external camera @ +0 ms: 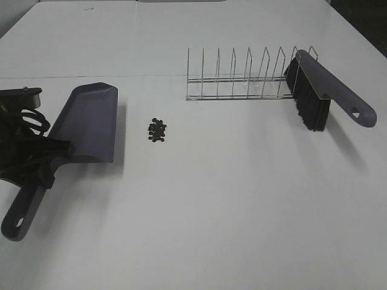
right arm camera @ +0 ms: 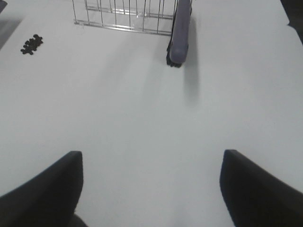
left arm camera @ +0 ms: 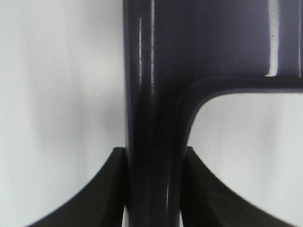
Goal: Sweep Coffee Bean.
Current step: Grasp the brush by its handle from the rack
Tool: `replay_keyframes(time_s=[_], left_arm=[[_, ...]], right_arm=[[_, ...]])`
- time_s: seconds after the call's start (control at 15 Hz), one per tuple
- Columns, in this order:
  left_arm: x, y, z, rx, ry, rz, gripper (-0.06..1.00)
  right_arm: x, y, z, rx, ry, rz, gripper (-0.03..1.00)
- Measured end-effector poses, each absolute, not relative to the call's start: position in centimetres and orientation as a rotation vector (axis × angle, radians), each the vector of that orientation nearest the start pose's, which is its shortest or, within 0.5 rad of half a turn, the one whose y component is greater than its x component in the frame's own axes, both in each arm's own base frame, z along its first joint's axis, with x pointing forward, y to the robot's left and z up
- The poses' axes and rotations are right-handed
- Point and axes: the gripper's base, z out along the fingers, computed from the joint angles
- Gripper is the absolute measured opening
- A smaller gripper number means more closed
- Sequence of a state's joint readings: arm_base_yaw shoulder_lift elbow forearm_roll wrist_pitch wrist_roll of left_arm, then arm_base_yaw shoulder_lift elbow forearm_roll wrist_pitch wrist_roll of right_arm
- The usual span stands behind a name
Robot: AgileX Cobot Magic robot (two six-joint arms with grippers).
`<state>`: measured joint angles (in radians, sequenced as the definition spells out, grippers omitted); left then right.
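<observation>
A small cluster of dark coffee beans (external camera: 157,129) lies on the white table, just right of the grey dustpan (external camera: 87,122); the beans also show in the right wrist view (right arm camera: 31,45). My left gripper (external camera: 42,162) is shut on the dustpan's handle (left arm camera: 154,142), with a finger on each side of it. A grey brush (external camera: 323,90) with black bristles leans in the right end of a wire rack (external camera: 242,75); it also shows in the right wrist view (right arm camera: 179,33). My right gripper (right arm camera: 151,187) is open and empty over bare table, well short of the brush.
The wire rack (right arm camera: 123,14) stands at the back of the table behind the beans. The dustpan's handle end (external camera: 18,220) points toward the front left. The left arm's cables (external camera: 24,118) lie at the far left edge.
</observation>
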<state>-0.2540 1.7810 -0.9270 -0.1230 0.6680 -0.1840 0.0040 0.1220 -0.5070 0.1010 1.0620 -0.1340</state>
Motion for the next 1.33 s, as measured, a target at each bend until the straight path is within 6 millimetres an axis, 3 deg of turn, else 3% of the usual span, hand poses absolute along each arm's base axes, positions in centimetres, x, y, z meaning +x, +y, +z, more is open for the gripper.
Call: replay_keyframes(time_s=[0.33,0.8,1.0,1.13,1.33], left_arm=[[29.4,-8.3,14.3,-0.028,3.022,-0.167,0.26],[29.3,-8.3,14.3,-0.026,3.023,-0.166,0.26],[29.3,-8.3,14.3,-0.026,3.023,-0.166,0.26],[29.3,-8.3,14.3,-0.026,3.029,-0.165,0.26],[29.1,-8.3,14.3,0.000,3.048,-0.160,0.26]], right_arm=[[6.6,0.7,29.1,-0.120,2.183,0.047,0.67],[19.3,0.6,32.4,-0.101,2.298,0.044,0.67],[25.4,0.6,32.2,-0.107,2.377,0.040,0.67],[28.4,0.6,32.0,-0.108,2.399,0.041,0.67],[34.2,0.6,30.2,-0.114,2.463,0.037,0.65]])
